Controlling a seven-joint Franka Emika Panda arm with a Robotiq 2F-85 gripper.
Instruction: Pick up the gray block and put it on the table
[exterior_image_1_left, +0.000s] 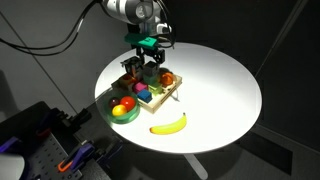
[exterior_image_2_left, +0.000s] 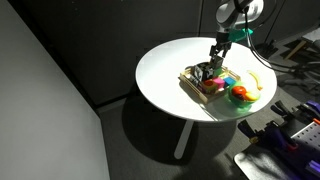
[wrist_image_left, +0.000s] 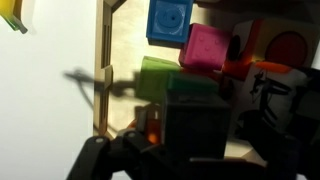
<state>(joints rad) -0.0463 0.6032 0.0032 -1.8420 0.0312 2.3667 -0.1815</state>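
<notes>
In the wrist view the gray block (wrist_image_left: 195, 128) is a dark cube that fills the space between my gripper's (wrist_image_left: 195, 140) two fingers, just in front of a green block (wrist_image_left: 160, 72). The fingers flank it closely and are almost fully open. In both exterior views the gripper (exterior_image_1_left: 152, 62) (exterior_image_2_left: 214, 62) is low over the wooden tray (exterior_image_1_left: 172, 101) (exterior_image_2_left: 187, 80) on the round white table (exterior_image_1_left: 220, 80) (exterior_image_2_left: 165, 65). The gray block itself shows below the gripper in those views.
The tray rim (wrist_image_left: 103, 70) encloses a blue block (wrist_image_left: 170, 18), a pink block (wrist_image_left: 205, 45) and a red-orange piece (wrist_image_left: 285, 45). A green bowl of toy fruit (exterior_image_1_left: 125, 108) (exterior_image_2_left: 240, 95) and a banana (exterior_image_1_left: 170, 125) (exterior_image_2_left: 255, 80) lie beside the tray.
</notes>
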